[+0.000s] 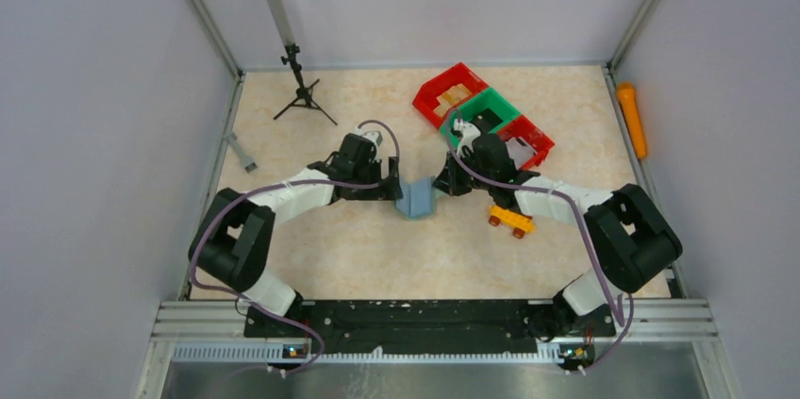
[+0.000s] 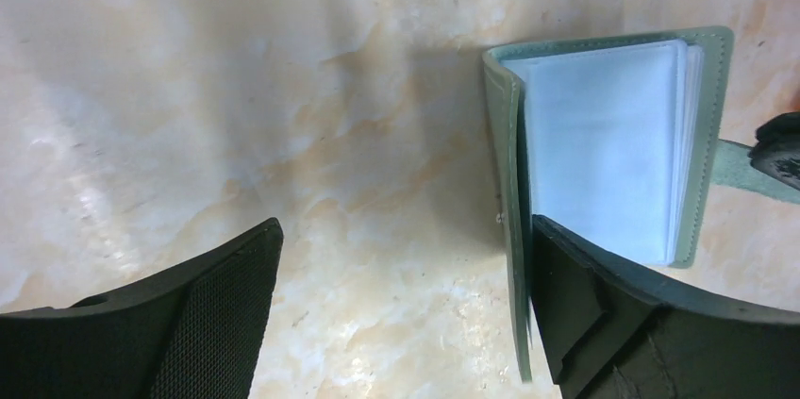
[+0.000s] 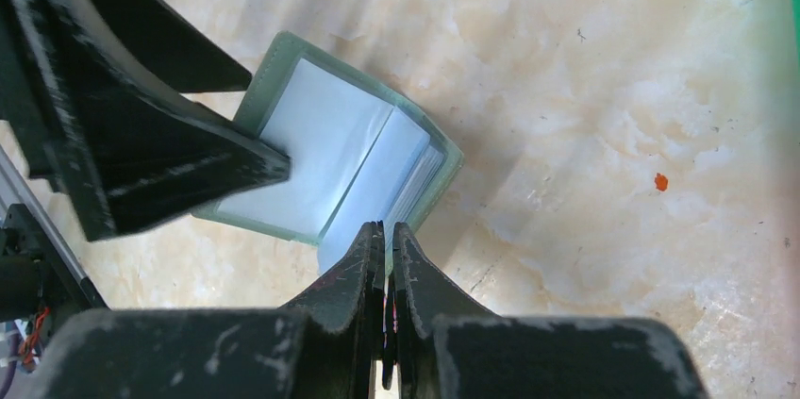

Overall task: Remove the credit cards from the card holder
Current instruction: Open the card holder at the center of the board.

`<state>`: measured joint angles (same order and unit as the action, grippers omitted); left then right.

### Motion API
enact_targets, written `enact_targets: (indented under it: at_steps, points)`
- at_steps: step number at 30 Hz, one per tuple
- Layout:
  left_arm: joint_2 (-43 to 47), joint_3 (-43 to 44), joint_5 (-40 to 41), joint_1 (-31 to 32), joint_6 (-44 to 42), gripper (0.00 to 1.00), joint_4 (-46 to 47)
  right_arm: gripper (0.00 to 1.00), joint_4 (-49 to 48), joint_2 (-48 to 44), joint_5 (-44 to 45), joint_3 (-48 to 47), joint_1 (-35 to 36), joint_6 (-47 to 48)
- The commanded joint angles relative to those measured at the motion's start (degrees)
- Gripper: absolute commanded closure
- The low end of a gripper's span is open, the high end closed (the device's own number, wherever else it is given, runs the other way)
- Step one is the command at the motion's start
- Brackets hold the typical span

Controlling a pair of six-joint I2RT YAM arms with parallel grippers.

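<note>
**Holder held open between both grippers, no card showing**

The card holder [image 1: 415, 202] was held open above the table [image 1: 377, 257], directly between the 2 grippers.

Right gripper [image 3: 387, 229]: the fingers were clenched together at the holder's nearest edge. In the left wrist view the tab [image 2: 734, 171] ran straight into the gripper's tip. I judged it clamped on the tab, though the contact itself was hidden.

Left gripper [image 2: 406, 224]: spread wide, grasping nothing. 1 finger [image 2: 604, 324] sat inside the holder, against the clear sleeves [image 2: 604, 135] and just past the upright cover flap [image 2: 511, 191]. The other finger hung over bare table, well to the side.

Key relation: the sleeves lay dead ahead of the right fingertips, with the fold line running across in front of them.

Credit cards: none visible. The sleeves looked pale, and I could not tell which held a card.

Judgement: the left gripper was free and in among the sleeves, so it was the likelier one to draw a card while the right anchored the tab.

Room: there was open table beyond and outboard of the left gripper. The toy car [image 1: 510, 221] and bins [image 1: 481, 111] sat beside the right arm, apart from the holder.

Risk: the holder sliding, or the flap falling shut, on the pull.
</note>
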<state>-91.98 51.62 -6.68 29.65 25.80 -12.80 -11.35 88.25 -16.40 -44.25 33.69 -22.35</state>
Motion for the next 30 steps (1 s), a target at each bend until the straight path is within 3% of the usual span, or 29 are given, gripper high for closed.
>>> enact_targets:
  at_steps: [1,5,9,13,19,24,27,30]
  points:
    - [6.5,-4.0,-2.3,-3.5,2.9,0.02,7.0,1.0,-2.3,-1.9,0.5,-0.3,0.1,-0.3]
    - [6.3,-5.0,-0.8,-7.6,4.9,0.02,5.9,1.0,-2.4,-1.6,0.5,-0.3,0.1,-0.2]
    - [2.8,-1.8,1.4,-7.9,4.8,0.02,1.0,1.0,-2.4,-1.6,0.4,-0.3,0.1,-0.2]
    - [0.2,-0.6,-1.6,-7.8,4.6,0.03,0.7,1.0,-2.4,-1.6,0.4,-0.4,0.1,-0.2]
    - [7.3,-5.5,-3.9,-7.8,4.9,0.03,7.5,1.0,-2.4,-1.4,0.1,-0.5,0.1,-0.2]
    - [11.3,-11.9,-21.7,-7.7,5.0,0.01,24.2,1.0,-3.1,-1.4,-1.0,-0.3,0.1,-0.2]
    - [6.9,-10.3,-29.1,-6.5,6.6,0.01,27.1,1.0,-3.1,-1.2,-1.0,-0.3,0.1,-0.2]
    - [3.3,-8.1,-30.3,-4.5,6.6,0.01,26.4,1.0,-3.3,-1.1,-1.3,-0.3,0.1,-0.2]
